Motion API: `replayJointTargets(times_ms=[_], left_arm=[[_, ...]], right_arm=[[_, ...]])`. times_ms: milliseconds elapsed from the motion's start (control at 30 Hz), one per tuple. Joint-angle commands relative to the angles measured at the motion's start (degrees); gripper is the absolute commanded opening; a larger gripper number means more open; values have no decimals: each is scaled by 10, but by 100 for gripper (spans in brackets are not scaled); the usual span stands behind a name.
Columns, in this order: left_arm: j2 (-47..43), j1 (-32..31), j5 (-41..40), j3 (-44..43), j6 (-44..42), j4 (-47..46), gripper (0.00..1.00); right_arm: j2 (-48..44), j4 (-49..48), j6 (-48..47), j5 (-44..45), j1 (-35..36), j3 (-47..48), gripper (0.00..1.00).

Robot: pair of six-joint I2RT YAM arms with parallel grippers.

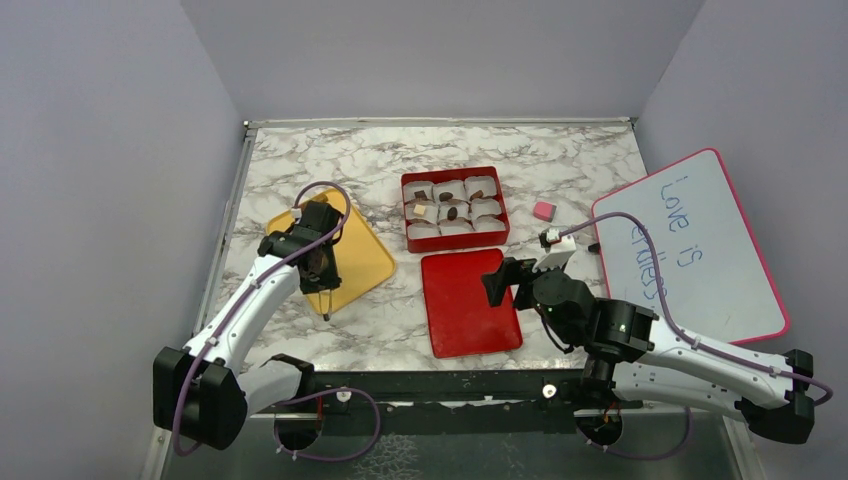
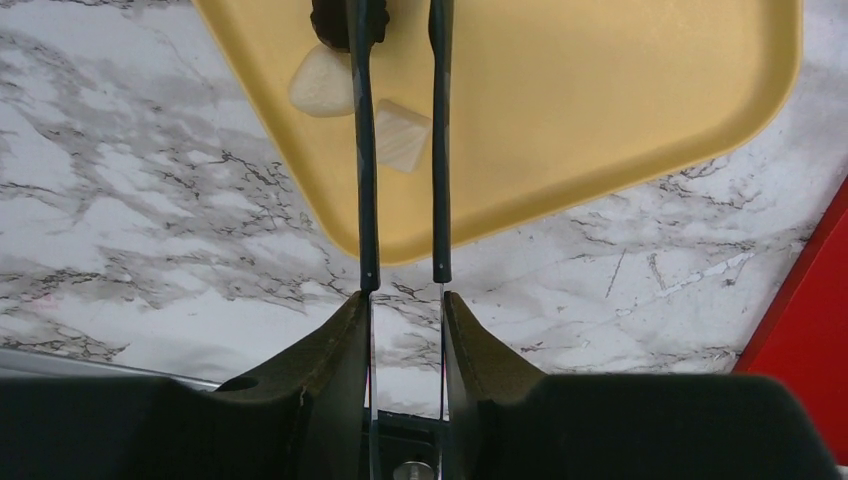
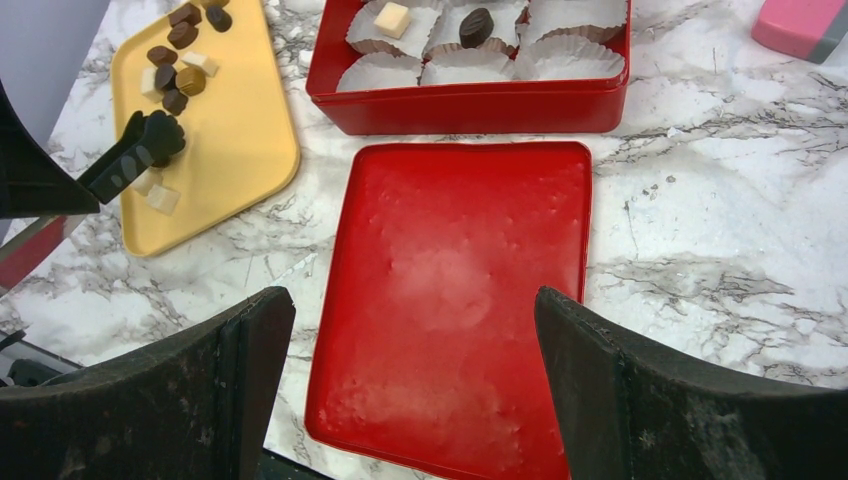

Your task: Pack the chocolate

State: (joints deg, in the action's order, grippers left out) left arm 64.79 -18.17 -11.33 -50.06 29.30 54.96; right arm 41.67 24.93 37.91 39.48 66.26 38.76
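**Nearest.** My right claw [image 3: 410, 300], fingers spread wide and holding nothing, hovers over the flat red lid [image 1: 470, 305]. I judge that it hangs here to leave the loading path free, and to be handy for closing the box later.

**Next.** That lid lies flat on the white-and-grey marble table [image 1: 300, 160], just in front of its box, so the cups are open from above.

**Next.** My left claw [image 3: 160, 138] carries long thin prongs [image 2: 362, 150], suited to small pieces. The prongs are drawn close together over the yellow plastic tray [image 2: 620, 100]. Their tips are at a dark brown round chocolate [image 2: 335, 20], but I cannot tell whether they pinch it. Two pale cream pieces [image 2: 320, 82] lie just beside.

**Next.** The loose chocolate [image 3: 190, 80], brown and cream, lies along the tray's left side, not yet packed.

**Next.** A red rectangular box [image 3: 470, 105] is lined with white fluted paper cups [image 3: 470, 68]. A cream cube [image 3: 392, 18] and a dark oval [image 3: 477, 26] sit in cups behind the empty near row.

**Farthest, aside.** A small pink block [image 1: 544, 210] and a pink-rimmed whiteboard [image 1: 690, 250] lie apart from the work.
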Motion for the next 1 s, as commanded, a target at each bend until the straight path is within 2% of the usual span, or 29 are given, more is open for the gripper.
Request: replayJointTargets(times_ms=[0,200,700,967], left_arm=[[-4,2,19,0,-9,-12,32],[-1,3,-1,-16,-5,-3,38],[17,9,-78,-55,12,61,38],[16,10,-2,-23,11,25,36]], right_arm=[[-5,-6,1,9,-2,-5,96],[-4,-10,-1,10,-2,-4,96],[-5,-15,-8,0,-2,2,96],[-8,-9,-13,6,-2,1,96]])
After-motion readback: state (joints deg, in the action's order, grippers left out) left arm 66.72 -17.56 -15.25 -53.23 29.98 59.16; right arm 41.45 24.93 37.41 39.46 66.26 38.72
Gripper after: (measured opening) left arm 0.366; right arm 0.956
